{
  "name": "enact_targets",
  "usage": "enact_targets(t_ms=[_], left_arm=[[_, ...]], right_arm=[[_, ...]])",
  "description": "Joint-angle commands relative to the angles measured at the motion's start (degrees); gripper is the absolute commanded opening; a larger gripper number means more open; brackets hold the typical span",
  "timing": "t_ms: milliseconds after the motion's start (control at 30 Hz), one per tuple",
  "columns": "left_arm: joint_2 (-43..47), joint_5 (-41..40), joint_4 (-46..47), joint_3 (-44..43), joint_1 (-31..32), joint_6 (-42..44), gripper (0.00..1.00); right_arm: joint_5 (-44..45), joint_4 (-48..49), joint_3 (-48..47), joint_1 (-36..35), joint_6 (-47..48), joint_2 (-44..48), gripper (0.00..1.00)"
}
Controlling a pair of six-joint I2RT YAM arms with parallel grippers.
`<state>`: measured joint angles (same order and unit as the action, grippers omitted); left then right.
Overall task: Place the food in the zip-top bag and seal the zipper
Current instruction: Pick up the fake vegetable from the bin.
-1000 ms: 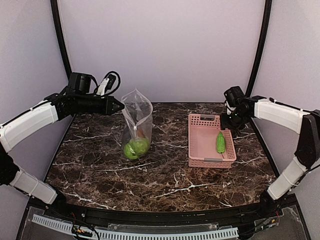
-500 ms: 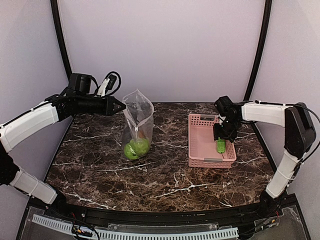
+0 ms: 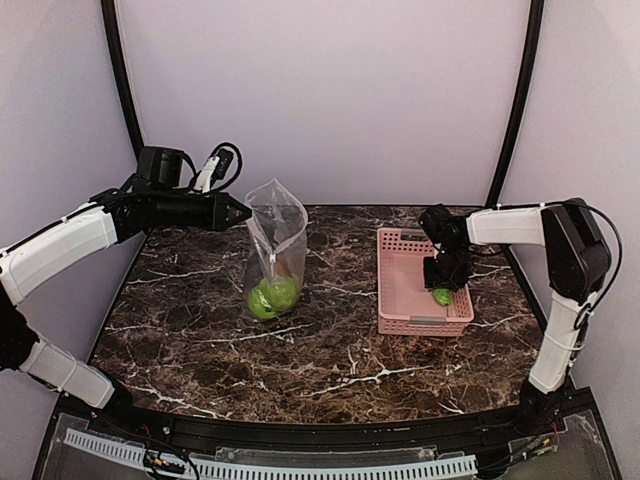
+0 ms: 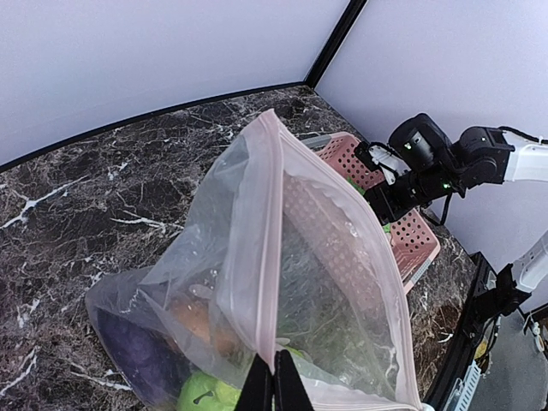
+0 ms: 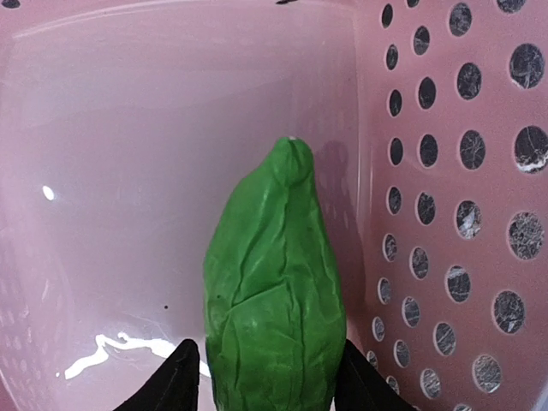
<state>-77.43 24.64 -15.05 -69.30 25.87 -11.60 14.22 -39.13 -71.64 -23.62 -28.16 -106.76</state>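
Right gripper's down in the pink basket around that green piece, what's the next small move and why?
Probably close the right gripper on the green piece: its fingers straddle it, and it lies on the basket floor. The left gripper pinches the zip-top bag rim, mouth open.

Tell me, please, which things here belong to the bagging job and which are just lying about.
Belonging: zip-top bag; its pink zipper; green fruits inside it; green cucumber piece.
Lying about: pink basket under the cucumber piece; marble table.
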Motion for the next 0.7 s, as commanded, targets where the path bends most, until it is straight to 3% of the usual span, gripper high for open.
enact_targets(t_ms=[0,300,433,667], left_arm=[[1.6,0.7,0.1,0.6,-0.4,0.2,0.01],[1.7,1.4,0.3,0.6,-0.4,0.1,0.01],[1.6,3.0,0.7,0.6,-0.4,0.0,0.01],[0.5,10.5,2.9,0.6,-0.4,-0.9,0.01]], right_arm=[[1.3,0.7,-1.4,-0.3,-0.7,-1.1,0.5],[2.4,0.3,-1.8,-0.7,-0.8,1.9,0.34],[0.3,-1.3,-3.5,-1.7,0.8,7.1,0.33],[-5.1,0.7,-12.3,-11.9,3.6,16.9,0.33]])
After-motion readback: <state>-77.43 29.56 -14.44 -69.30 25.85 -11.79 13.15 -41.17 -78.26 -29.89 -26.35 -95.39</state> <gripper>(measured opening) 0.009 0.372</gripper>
